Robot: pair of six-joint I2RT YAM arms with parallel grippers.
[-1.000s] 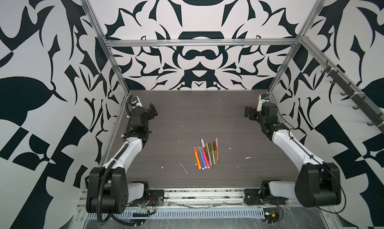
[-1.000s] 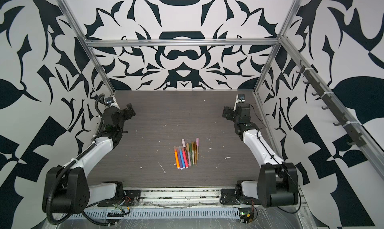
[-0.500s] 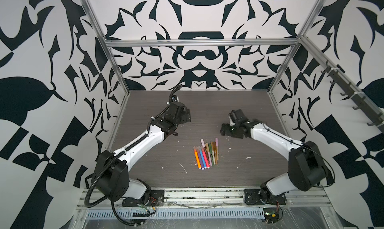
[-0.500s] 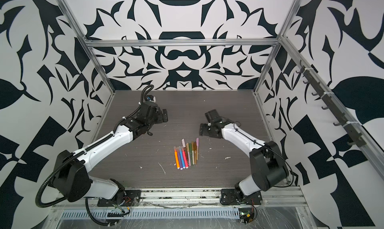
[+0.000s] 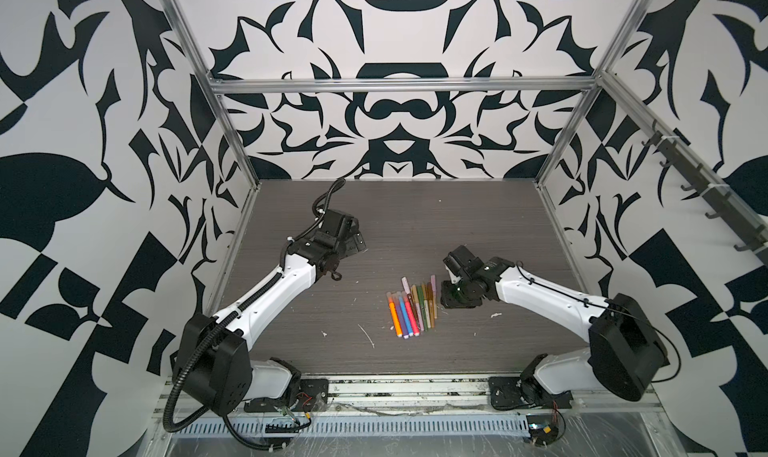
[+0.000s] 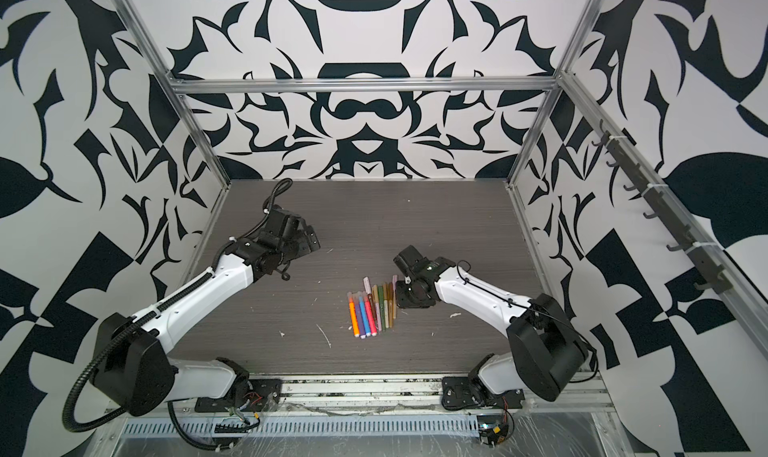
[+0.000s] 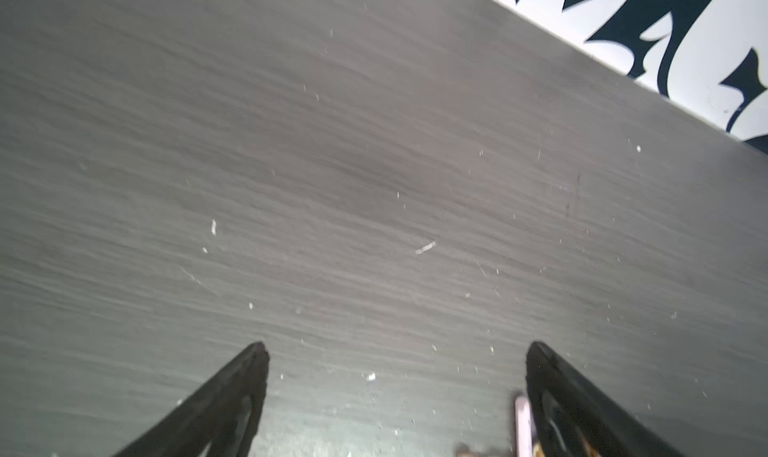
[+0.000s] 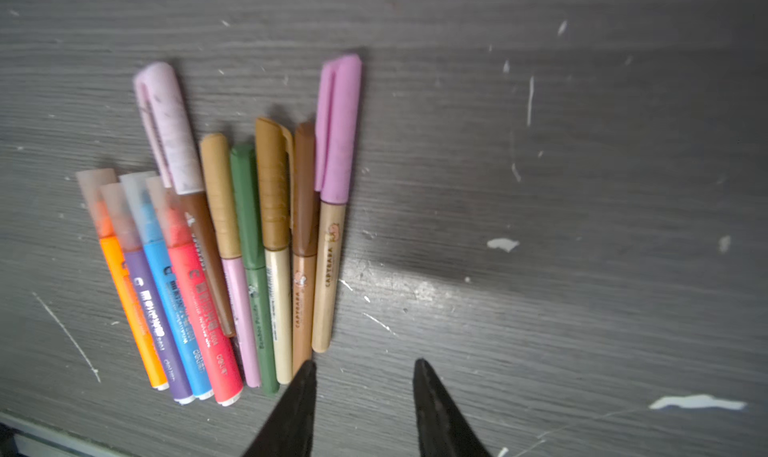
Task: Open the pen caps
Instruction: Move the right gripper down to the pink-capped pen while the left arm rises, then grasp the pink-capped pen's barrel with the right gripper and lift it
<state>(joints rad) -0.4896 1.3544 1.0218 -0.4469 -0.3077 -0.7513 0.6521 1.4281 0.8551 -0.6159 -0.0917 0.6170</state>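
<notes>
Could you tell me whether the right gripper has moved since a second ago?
Yes. The right gripper has come from the back right corner of the table toward the middle, and now sits just right of the unmoved pens.

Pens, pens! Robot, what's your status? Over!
Left pincer open, empty, over bare table. Right pincer partly open, empty, next to the pens. Pen caps all on. Nothing blocking.

pink pen [image 7: 522, 428]: cut off at edge, partly behind left jaws | table [image 7: 291, 164]: blurred
</notes>
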